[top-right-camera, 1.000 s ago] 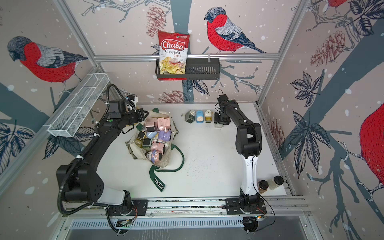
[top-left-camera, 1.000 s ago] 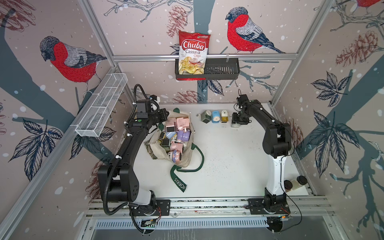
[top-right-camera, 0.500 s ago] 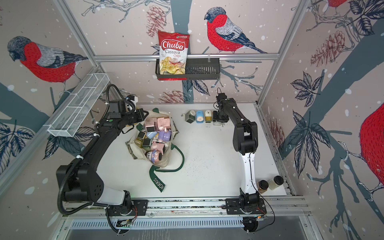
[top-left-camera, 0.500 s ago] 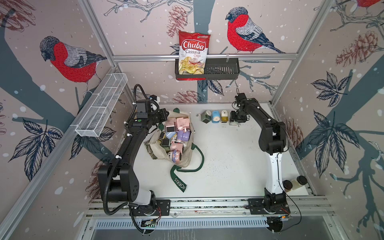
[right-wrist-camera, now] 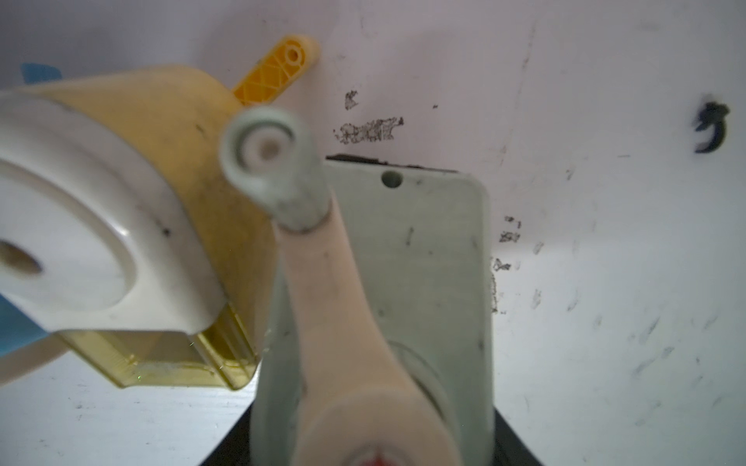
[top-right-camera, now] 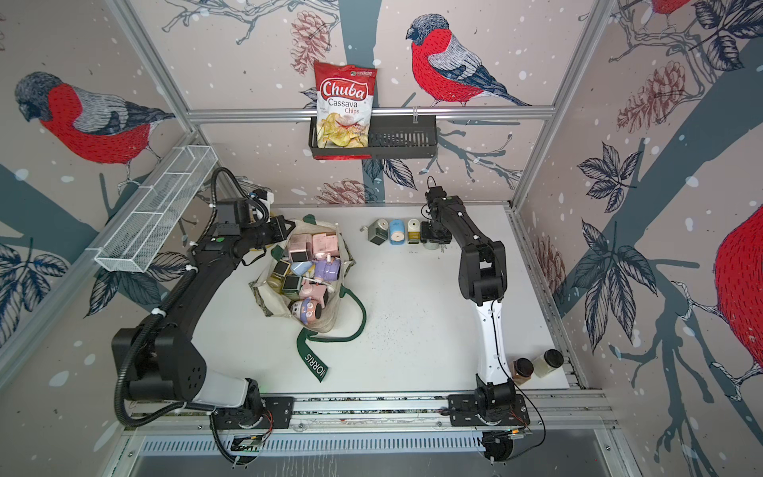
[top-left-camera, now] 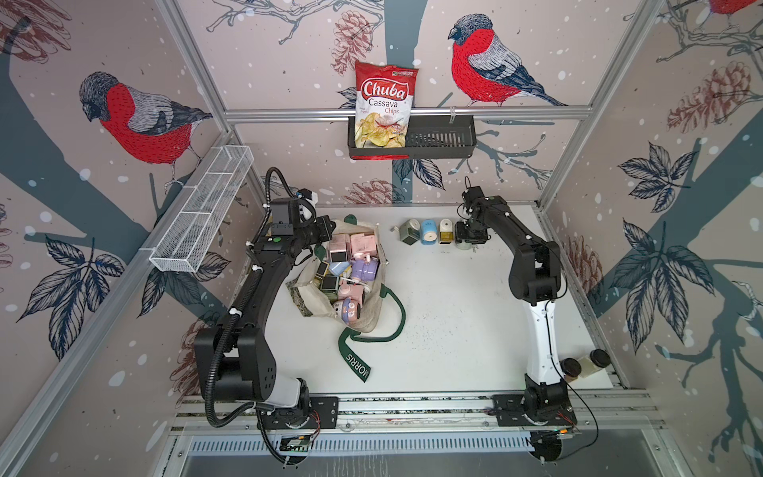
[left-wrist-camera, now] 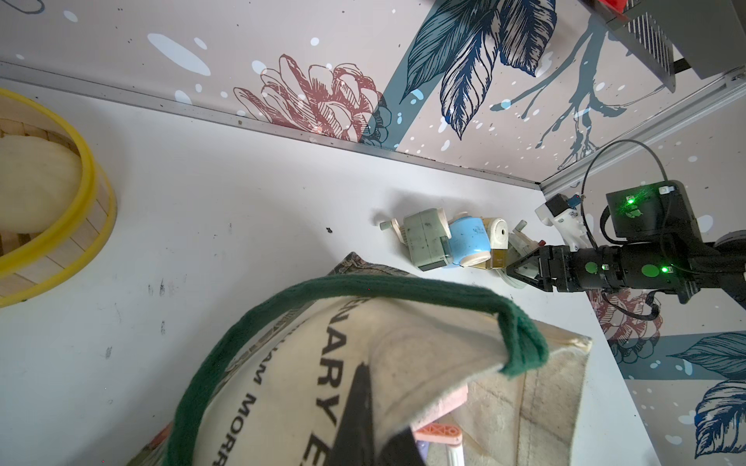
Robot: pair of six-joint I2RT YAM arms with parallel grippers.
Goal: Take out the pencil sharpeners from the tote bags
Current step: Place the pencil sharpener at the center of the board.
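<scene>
The left gripper [top-left-camera: 329, 231] has its dark fingers [left-wrist-camera: 359, 403] closed on the far canvas rim of the tote bag [top-left-camera: 368, 324], just under a dark green strap handle [left-wrist-camera: 520, 335]. In the left wrist view the cream cloth there carries black print, of which only "NARY" and "AM MORR" can be read. The bag lies slumped on the white table [top-left-camera: 454, 322]. Its other strap [top-left-camera: 358, 365] trails toward the near edge, lettered "MORRIS". In its open mouth sits a heap of pencil sharpeners [top-left-camera: 351, 268] in pink, lilac, blue and olive.

The right gripper [left-wrist-camera: 518, 270] is at the far side of the table, its fingers on either side of a pale green sharpener [right-wrist-camera: 424, 262]. That sharpener has a cream crank with a grey-green knob [right-wrist-camera: 274, 173]. Whether the pads press on it or stand clear cannot be told.

This sharpener ends a row along the back edge, well apart from the bag. Just beside it stands a yellow sharpener [top-left-camera: 445, 231] with a white face and a clear yellow drawer. Then comes a blue sharpener [top-left-camera: 428, 232], then a grey-green sharpener [top-left-camera: 408, 232].

On the back wall a black basket [top-left-camera: 441, 136] holds a red-and-white bag [top-left-camera: 386, 107] printed "Chuba Cassava Chips". Two brown-lidded jars [top-left-camera: 584, 363] stand at the near right corner.
</scene>
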